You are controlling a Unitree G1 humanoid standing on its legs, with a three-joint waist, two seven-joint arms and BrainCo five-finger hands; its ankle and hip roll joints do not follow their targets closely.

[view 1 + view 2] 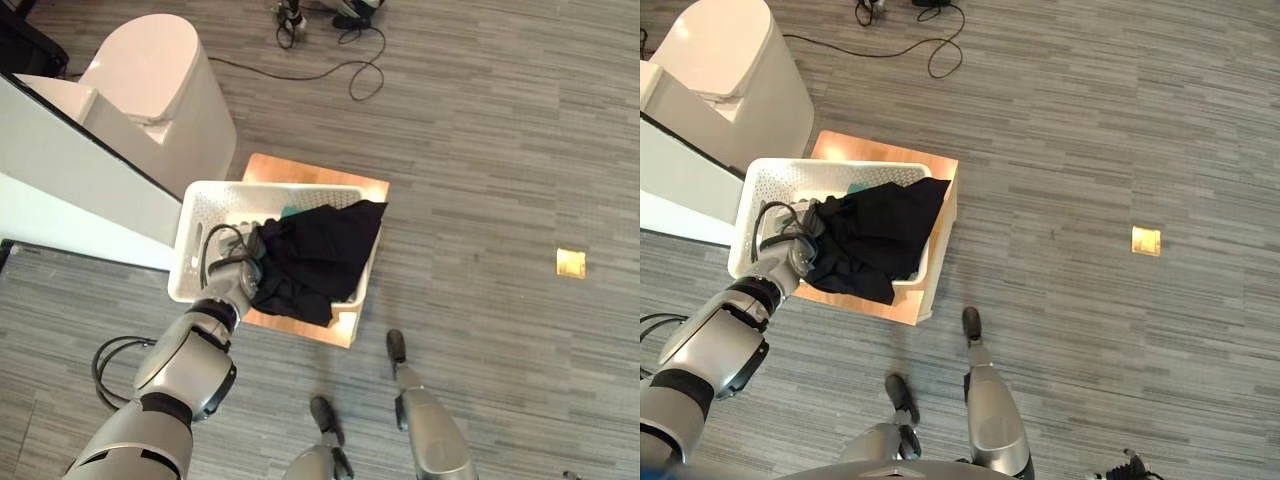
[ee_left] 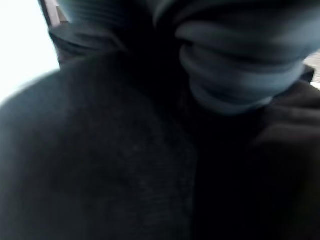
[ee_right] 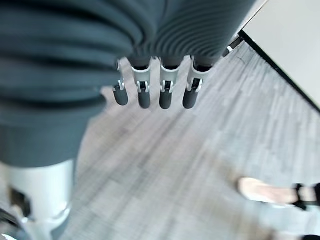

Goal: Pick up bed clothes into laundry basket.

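Observation:
A white laundry basket stands on a small wooden-topped table. A black garment lies in it and hangs over its near right rim, with a bit of teal cloth behind it. My left hand reaches inside the basket at the garment's left edge, its fingers hidden under the black cloth. My right hand hangs over bare floor with straight fingers and holds nothing.
White furniture with a dark edge and a white toilet stand just left of the basket. A black cable loops on the far floor. A brass floor plate lies to the right. A person's shoe is near my right hand.

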